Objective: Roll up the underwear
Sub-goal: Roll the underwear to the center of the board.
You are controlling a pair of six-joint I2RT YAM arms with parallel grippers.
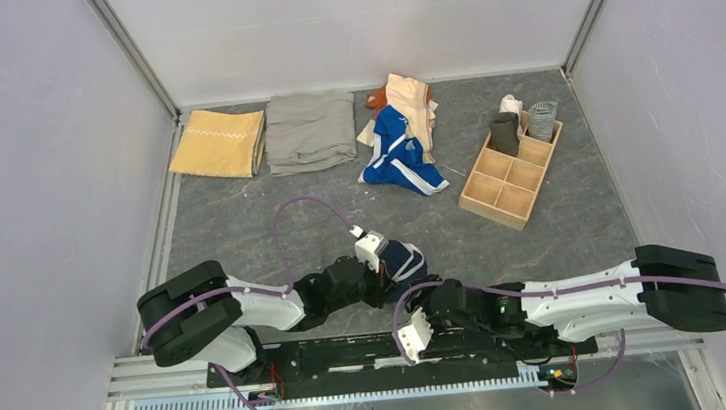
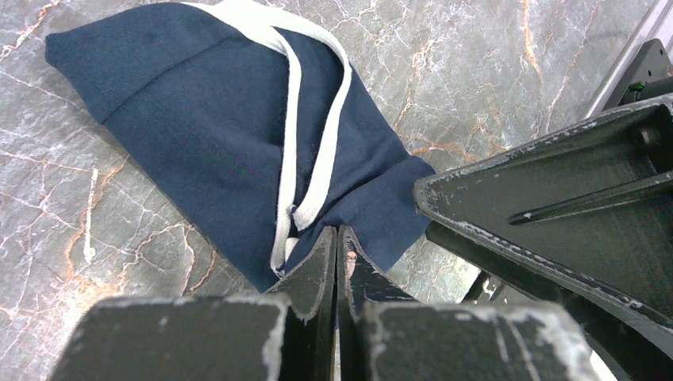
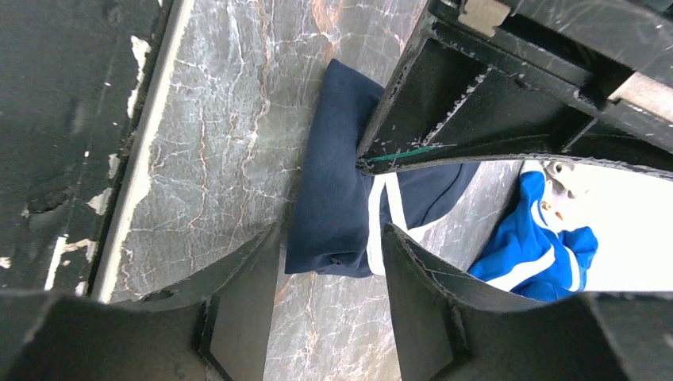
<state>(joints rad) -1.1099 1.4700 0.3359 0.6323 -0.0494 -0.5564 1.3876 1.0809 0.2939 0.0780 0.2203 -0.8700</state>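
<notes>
The navy underwear (image 1: 404, 258) with white trim lies partly rolled on the table near the front, between my two grippers. In the left wrist view, my left gripper (image 2: 337, 232) is shut, its tips pinching the cloth (image 2: 198, 103) near its closer edge. My right gripper (image 3: 332, 238) is open, and the end of the navy roll (image 3: 337, 198) lies just past its fingertips without touching them. From above, the left gripper (image 1: 388, 275) sits against the roll's left side. The right gripper (image 1: 420, 295) is just in front of the roll. More underwear, bright blue (image 1: 400, 156) and peach (image 1: 413, 105), is piled at the back.
A wooden divided tray (image 1: 507, 176) stands at the back right with a dark roll (image 1: 505, 134) and a striped grey roll (image 1: 542, 119) in its far compartments. A folded mustard cloth (image 1: 219, 143) and a folded grey-khaki cloth (image 1: 310, 130) lie at the back left. The rail (image 1: 353, 352) runs along the front edge of the table.
</notes>
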